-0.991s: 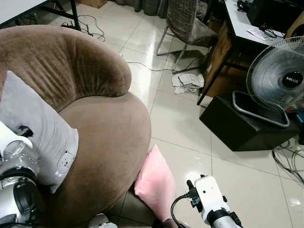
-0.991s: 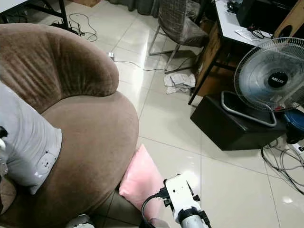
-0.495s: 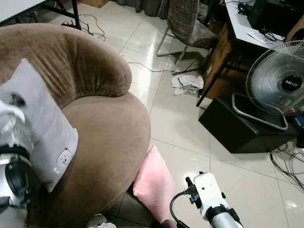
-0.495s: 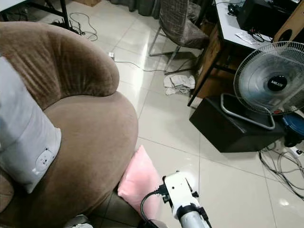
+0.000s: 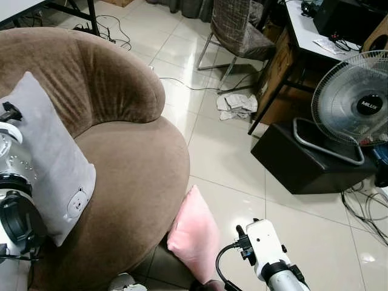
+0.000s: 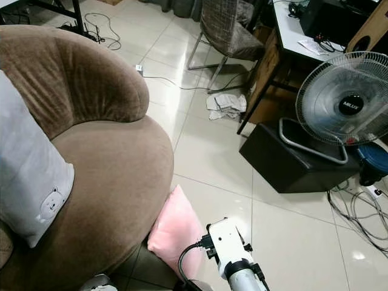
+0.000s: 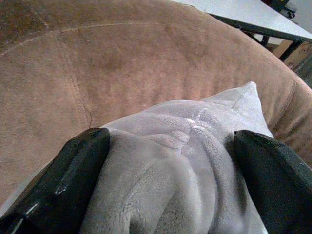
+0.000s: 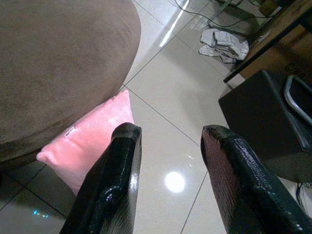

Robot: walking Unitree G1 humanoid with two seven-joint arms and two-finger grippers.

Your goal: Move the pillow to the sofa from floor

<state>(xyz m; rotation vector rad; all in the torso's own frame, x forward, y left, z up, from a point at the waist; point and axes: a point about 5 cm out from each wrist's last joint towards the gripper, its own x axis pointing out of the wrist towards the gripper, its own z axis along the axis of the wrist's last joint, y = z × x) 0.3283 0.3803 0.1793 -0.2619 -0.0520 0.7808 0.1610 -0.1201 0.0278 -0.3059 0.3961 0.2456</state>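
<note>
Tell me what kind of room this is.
Probably a lived-in living room that doubles as a workspace: a round brown sofa with a grey pillow, a standing fan, and a desk with a chair.

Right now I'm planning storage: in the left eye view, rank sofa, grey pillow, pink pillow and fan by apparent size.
1. sofa
2. grey pillow, at the left claw
3. fan, though it stands farther off
4. pink pillow

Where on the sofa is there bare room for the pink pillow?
The sofa seat is bare between the grey pillow, gripped by the left hand, and the front edge above the pink pillow. The backrest side is mostly bare too. The right hand hangs open over floor tiles.
</note>
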